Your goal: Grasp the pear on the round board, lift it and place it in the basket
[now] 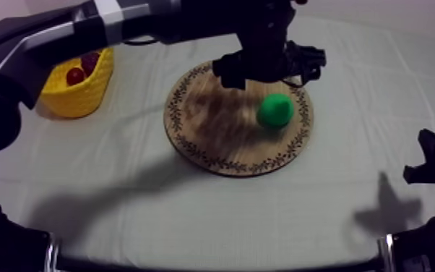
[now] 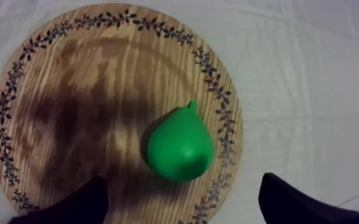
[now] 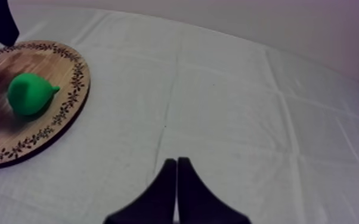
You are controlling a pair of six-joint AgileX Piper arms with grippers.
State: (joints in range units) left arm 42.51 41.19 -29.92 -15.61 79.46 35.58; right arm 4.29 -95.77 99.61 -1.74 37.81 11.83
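A green pear (image 1: 276, 110) lies on the right part of the round wooden board (image 1: 213, 126) with a patterned rim. My left gripper (image 1: 267, 71) hovers just behind the pear, over the board's far edge. In the left wrist view its fingers (image 2: 77, 205) stand wide apart and open, with the pear (image 2: 180, 146) ahead between them, untouched. The yellow basket (image 1: 83, 98) stands at the far left. My right gripper (image 1: 431, 163) rests low at the right side; its fingers (image 3: 176, 190) lie together as a narrow wedge, shut on nothing. From there the pear (image 3: 30, 94) sits well off on the board (image 3: 45, 134).
Inside the basket lie a small red fruit (image 1: 75, 75) and a darker one (image 1: 90, 61) beside it. My left arm (image 1: 83, 25) stretches across the back of the table from the upper left. Bare cloth (image 1: 213, 210) spreads in front of the board.
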